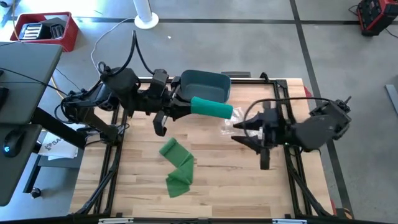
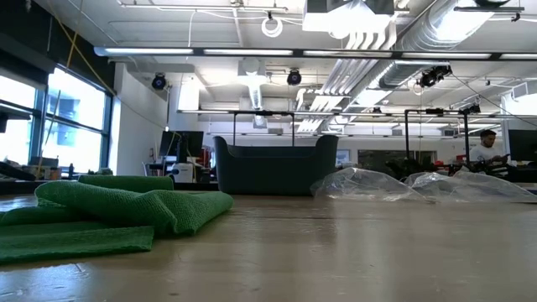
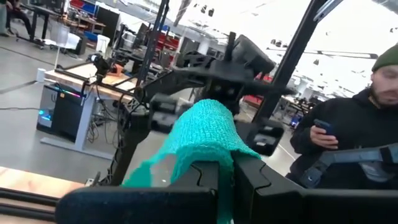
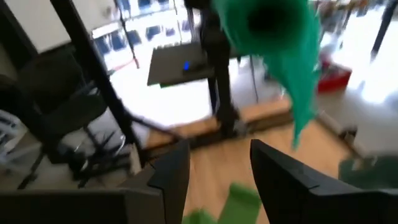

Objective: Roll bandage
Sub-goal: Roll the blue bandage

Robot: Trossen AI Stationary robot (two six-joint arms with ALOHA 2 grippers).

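My left gripper [image 1: 184,107] is shut on a rolled green bandage [image 1: 211,109], held above the table in front of a dark bin [image 1: 202,84]. The roll also shows in the left wrist view [image 3: 205,134]. In the right wrist view I see it end-on [image 4: 273,28], with a loose tail [image 4: 305,106] hanging from it. My right gripper [image 1: 236,132] [image 4: 214,168] is open and empty, to the right of the roll's free end, pointing toward the table's left. Loose green bandage strips [image 1: 177,165] [image 2: 126,205] lie flat on the table. My left gripper pinches the roll's left end [image 3: 214,155] between its two fingers [image 3: 261,180]. The fingers come level from the table's left and lie along the roll. The roll sticks out toward the table's right, about level and lifted clear of the table.
Crumpled clear plastic wrappers [image 1: 229,123] [image 2: 361,184] lie between the bin and my right gripper. The bin [image 2: 273,164] stands at the table's far edge. A person [image 3: 367,118] stands beyond the table. The near half of the tabletop [image 1: 249,186] is bare wood apart from the green strips.
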